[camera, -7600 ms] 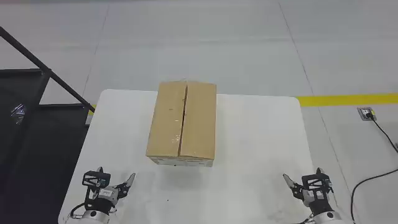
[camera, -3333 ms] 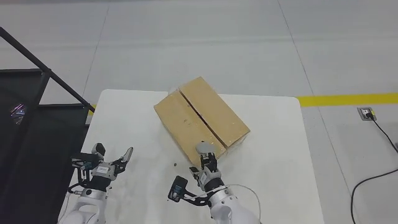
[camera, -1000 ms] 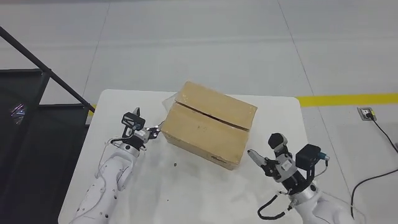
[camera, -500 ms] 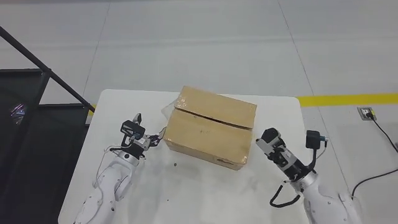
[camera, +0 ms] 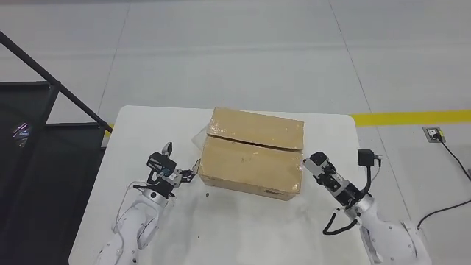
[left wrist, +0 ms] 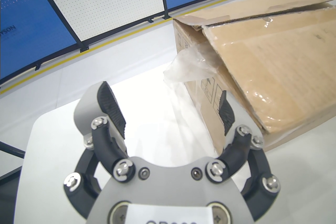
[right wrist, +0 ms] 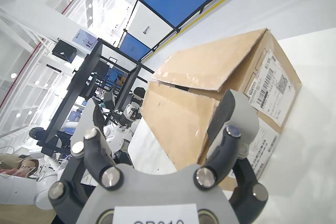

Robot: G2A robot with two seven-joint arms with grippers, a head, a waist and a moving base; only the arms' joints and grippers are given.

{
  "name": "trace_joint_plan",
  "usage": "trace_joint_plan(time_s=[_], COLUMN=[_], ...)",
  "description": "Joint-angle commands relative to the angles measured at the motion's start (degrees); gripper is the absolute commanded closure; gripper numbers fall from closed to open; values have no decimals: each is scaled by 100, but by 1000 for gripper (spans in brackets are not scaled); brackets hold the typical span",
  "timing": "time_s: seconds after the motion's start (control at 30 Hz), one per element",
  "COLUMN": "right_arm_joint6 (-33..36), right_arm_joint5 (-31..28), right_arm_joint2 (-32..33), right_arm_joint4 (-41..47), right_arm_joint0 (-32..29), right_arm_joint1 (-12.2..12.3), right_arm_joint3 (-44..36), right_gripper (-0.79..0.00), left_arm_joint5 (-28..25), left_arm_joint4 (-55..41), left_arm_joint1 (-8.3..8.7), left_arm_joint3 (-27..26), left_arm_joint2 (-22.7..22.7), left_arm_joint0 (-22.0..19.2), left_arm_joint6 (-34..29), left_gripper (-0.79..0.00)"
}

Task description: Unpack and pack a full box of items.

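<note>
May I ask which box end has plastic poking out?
The box end facing the left gripper: plastic film protrudes there; the end by the right gripper carries labels.

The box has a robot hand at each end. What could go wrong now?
1. The loose clear plastic hanging from the box corner sits just ahead of the open left gripper; it might catch on a finger.
2. The open right gripper is at the opposite corner; a push could slide the box, which lies near the table far edge.
</note>
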Motion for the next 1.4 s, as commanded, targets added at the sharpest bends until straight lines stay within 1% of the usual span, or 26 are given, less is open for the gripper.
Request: trace_joint_plan(time_s=[0.0,0.07,0.17,0.23,0.43,0.63,0.73,0.8,0.93,1.03,1.1,1.27,1.37], right_arm_joint6=[131,197,-55,-79,313,519,763,941,1295,1496,1633,1917,1868], right_arm_joint5=[76,115,143,122,309,386,153,-105,-299,-404,-572,-913,-1034], right_arm_joint2=[-10,-6,57,37,22,-12,-70,-113,-133,-165,-169,-205,-188], right_arm_joint4=[54,71,-143,-70,52,125,620,980,1407,1552,1604,1517,1263], right_arm_joint0=[103,214,327,352,487,638,684,680,705,741,750,728,691], right_arm_joint1=[12,25,39,42,84,118,124,129,158,181,200,253,281], right_arm_joint3=[117,229,342,390,507,689,756,743,768,746,748,732,720], right_gripper=[-785,-785,-785,-785,-785,-785,-785,-785,-785,-785,-785,-785,-785], left_arm_joint5=[5,3,2,5,-8,113,143,174,167,154,149,148,146], left_arm_joint4=[11,9,-6,3,-25,-285,-392,-499,-618,-668,-689,-719,-721], left_arm_joint1=[1,3,8,11,24,52,72,79,91,98,100,101,101], left_arm_joint3=[-26,-62,-128,-184,-352,-426,-443,-425,-398,-401,-421,-511,-542], left_arm_joint2=[7,1,-13,-18,-79,-381,-552,-653,-787,-851,-879,-911,-923], left_arm_joint0=[61,125,229,297,485,687,799,865,950,1004,1036,1107,1131], left_arm_joint6=[40,79,142,182,300,466,525,544,582,620,630,656,649], left_gripper=[-785,-785,-785,-785,-785,-785,-785,-785,-785,-785,-785,-785,-785])
